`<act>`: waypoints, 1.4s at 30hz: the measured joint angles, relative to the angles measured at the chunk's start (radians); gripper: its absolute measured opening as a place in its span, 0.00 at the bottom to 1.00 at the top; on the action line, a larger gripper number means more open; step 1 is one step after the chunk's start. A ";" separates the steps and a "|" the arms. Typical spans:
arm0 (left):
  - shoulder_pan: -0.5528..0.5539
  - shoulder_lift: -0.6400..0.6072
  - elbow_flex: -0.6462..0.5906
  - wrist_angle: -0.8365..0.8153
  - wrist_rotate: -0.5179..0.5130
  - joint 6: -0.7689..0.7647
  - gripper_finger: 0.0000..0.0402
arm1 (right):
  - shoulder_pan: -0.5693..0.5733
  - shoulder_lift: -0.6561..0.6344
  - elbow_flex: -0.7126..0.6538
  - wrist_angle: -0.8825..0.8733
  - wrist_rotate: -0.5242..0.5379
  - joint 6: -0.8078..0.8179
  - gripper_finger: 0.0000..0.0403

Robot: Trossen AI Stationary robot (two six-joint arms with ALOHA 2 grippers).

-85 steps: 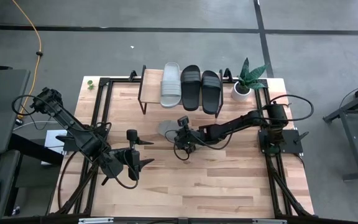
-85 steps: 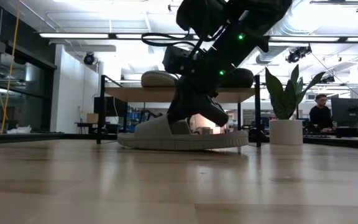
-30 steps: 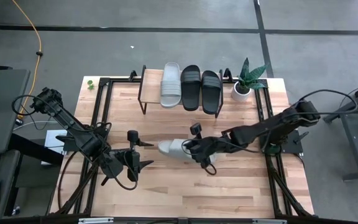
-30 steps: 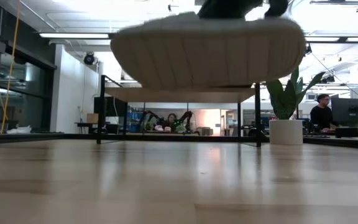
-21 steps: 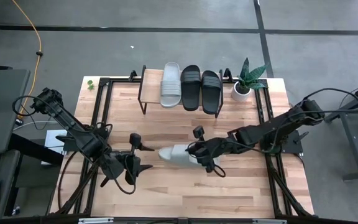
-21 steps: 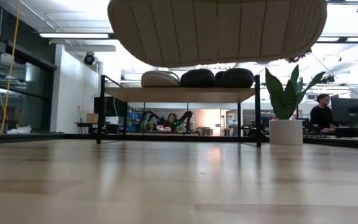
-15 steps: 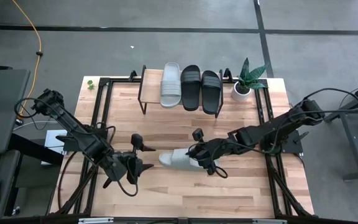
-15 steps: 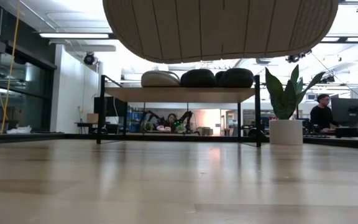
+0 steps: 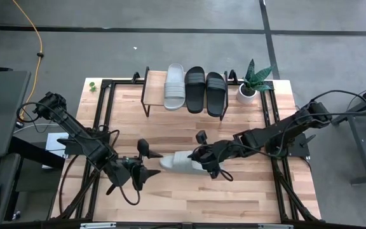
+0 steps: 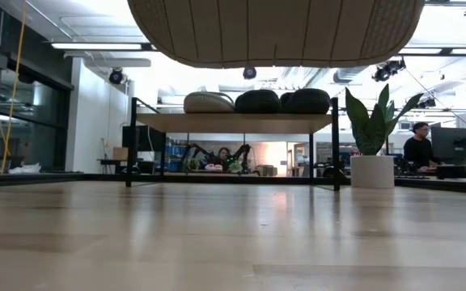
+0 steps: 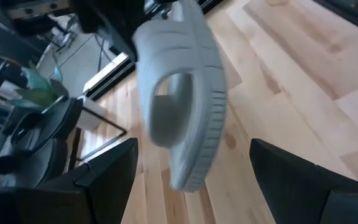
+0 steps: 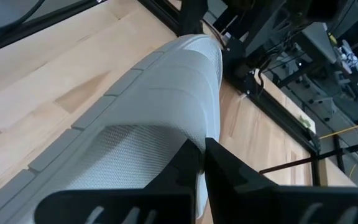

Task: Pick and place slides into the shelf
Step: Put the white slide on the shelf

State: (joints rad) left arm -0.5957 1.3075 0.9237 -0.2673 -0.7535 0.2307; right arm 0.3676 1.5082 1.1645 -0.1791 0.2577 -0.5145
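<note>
Four slides: one light grey and two black slides (image 9: 204, 90) on the low light-wood shelf (image 9: 152, 86), fourth grey slide (image 9: 178, 161) above wooden worktop (image 9: 246, 191), pinched by right gripper (image 9: 199, 159); left gripper (image 9: 146, 161) jaws spread beside it.

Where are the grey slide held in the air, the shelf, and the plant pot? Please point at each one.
grey slide held in the air (image 9: 182, 161), high view, on its upper strap.
shelf (image 9: 154, 87), high view, on the bare board left of the slides.
plant pot (image 10: 372, 171), low view, on its white wall.
</note>
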 joint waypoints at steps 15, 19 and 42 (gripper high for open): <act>0.000 0.000 0.000 0.021 0.012 0.005 0.74 | 0.000 0.001 0.000 0.101 -0.075 -0.044 0.00; 0.000 0.000 0.000 0.040 0.013 0.009 0.74 | 0.000 0.001 0.000 0.105 -0.075 -0.047 0.00; 0.001 0.000 0.000 0.103 0.070 0.031 0.70 | 0.000 0.001 0.000 0.136 -0.075 -0.067 0.00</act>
State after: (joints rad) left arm -0.5951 1.3071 0.9237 -0.1646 -0.6835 0.2615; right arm 0.3672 1.5093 1.1645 -0.0433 0.1828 -0.5812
